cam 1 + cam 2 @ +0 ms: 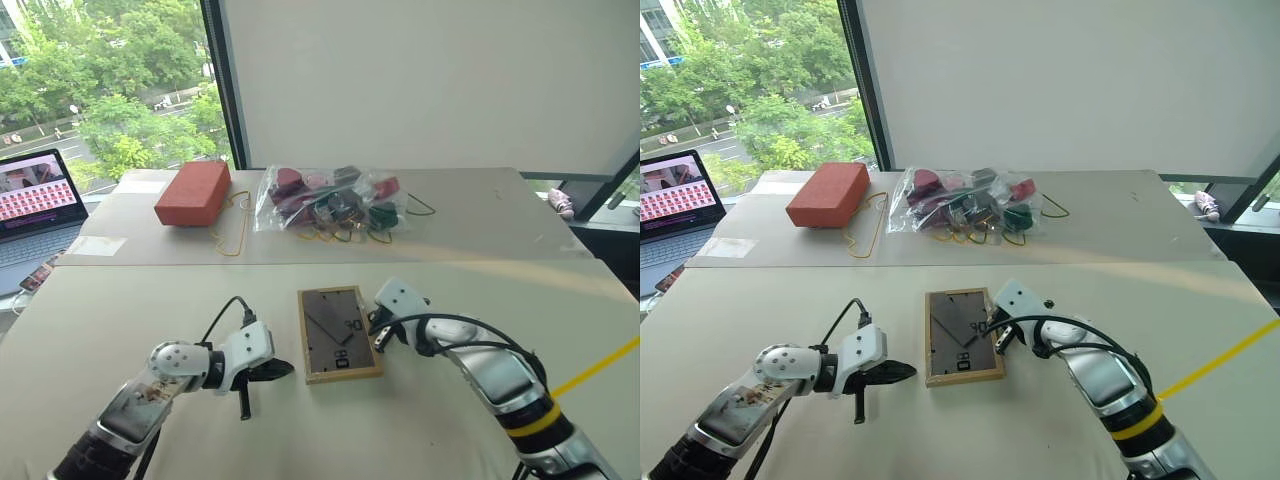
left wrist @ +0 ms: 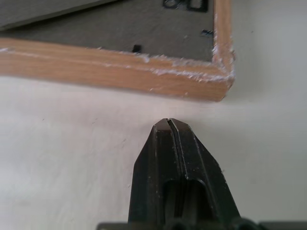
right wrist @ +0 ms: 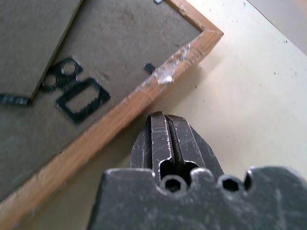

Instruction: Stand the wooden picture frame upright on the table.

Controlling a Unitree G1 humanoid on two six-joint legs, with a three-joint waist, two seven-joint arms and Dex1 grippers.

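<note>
One frame (image 1: 340, 334) lies flat on the near part of the table (image 1: 120, 300), back side up, showing its dark grey board and stand flap. It is not yet upright.

Two grippers flank it. The left gripper (image 1: 284, 370) sits just off the frame's left edge near the close corner, its fingers pressed together and holding nothing; its wrist view shows the tips near the wooden rim but apart from it. The right gripper (image 1: 992, 338) is at the frame's right edge, also closed and empty; its tips look to be touching the rim, though that is hard to confirm. With closed tips on both sides, the arms seem placed to pry or pinch the frame up from its edges.

Farther back sit one red block (image 1: 192, 192), one clear bag (image 1: 330, 198) of mixed small items, and one open laptop (image 1: 35, 200) at the far left.
</note>
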